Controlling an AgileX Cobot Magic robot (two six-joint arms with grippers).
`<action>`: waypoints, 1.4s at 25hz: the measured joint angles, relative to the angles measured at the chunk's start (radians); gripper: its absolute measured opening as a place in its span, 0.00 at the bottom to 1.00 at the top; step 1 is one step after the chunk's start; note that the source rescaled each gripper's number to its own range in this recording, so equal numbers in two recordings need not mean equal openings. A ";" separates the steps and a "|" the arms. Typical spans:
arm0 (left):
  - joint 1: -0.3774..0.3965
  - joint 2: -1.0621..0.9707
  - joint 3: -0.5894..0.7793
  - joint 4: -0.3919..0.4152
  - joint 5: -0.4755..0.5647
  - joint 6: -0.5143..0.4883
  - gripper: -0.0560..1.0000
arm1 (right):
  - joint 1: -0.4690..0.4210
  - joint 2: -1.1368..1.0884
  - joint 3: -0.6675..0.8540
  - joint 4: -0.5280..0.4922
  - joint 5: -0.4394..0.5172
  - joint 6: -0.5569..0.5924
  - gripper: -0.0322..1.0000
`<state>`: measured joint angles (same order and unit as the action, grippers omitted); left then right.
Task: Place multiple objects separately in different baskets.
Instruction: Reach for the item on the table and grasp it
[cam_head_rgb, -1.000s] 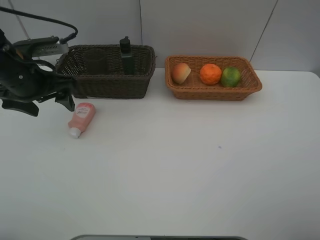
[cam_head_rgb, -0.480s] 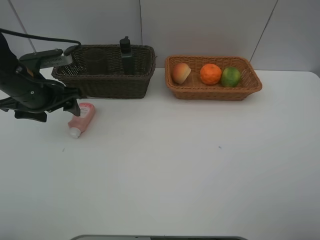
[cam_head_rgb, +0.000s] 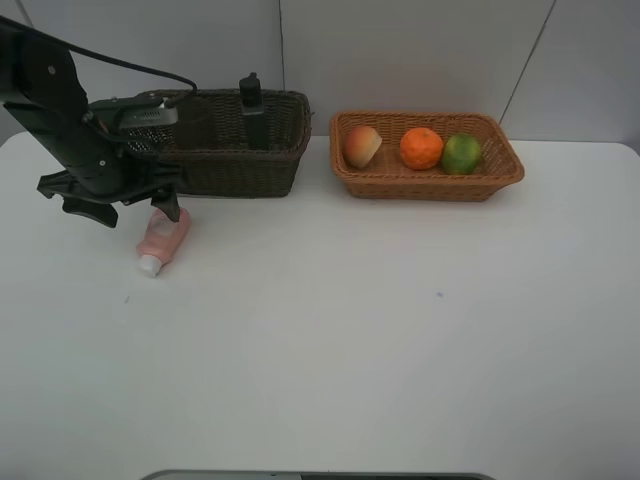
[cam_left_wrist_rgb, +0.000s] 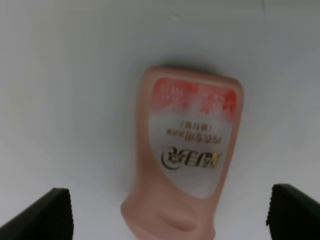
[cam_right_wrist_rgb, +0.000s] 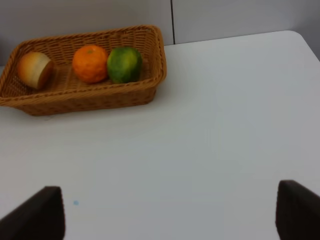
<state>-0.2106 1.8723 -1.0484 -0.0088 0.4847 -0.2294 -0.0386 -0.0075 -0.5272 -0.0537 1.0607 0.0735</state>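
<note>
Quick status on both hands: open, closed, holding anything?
Left hand: open, empty, jaws not yet around the pink tube lying on the table.
Right hand: open, holding nothing.

I see a smooth, matt white table (cam_head_rgb: 400, 330). On it, both baskets are rough woven wicker: dark brown (cam_head_rgb: 225, 165), orange-tan (cam_head_rgb: 425, 185). The pink tube (cam_left_wrist_rgb: 187, 155) looks like soft satin plastic with a printed label.

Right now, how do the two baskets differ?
The dark brown basket is deeper and holds a green pump bottle; the tan basket is shallower, lighter and holds three round fruits in a row. Both are rectangular woven wicker, side by side at the table's back edge.
</note>
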 joint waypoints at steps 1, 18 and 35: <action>0.000 0.014 -0.007 -0.001 0.002 0.005 1.00 | 0.000 0.000 0.000 0.000 0.000 0.000 0.84; -0.036 0.111 -0.014 -0.003 -0.100 0.062 1.00 | 0.000 0.000 0.000 0.000 0.000 0.000 0.84; -0.037 0.122 -0.015 0.082 -0.161 -0.025 1.00 | 0.000 0.000 0.000 0.000 0.000 0.000 0.84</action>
<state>-0.2476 1.9941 -1.0634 0.0728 0.3237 -0.2548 -0.0386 -0.0075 -0.5272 -0.0537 1.0607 0.0735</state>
